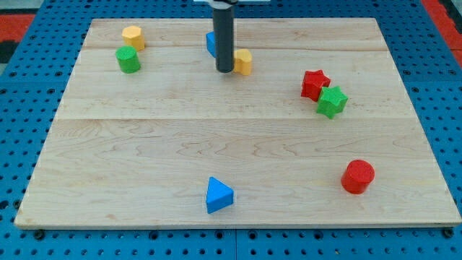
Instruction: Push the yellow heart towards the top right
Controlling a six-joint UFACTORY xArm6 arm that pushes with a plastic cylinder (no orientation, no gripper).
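Observation:
The yellow heart lies at the top middle of the wooden board, partly hidden by my rod. My tip rests on the board just to the heart's left, touching or nearly touching it. A blue block, shape unclear, sits behind the rod to the upper left of the tip.
A yellow cylinder-like block and a green cylinder-like block sit at the top left. A red star and a green star touch at the right. A red cylinder is at the bottom right. A blue triangle is at the bottom middle. The wooden board ends in blue pegboard.

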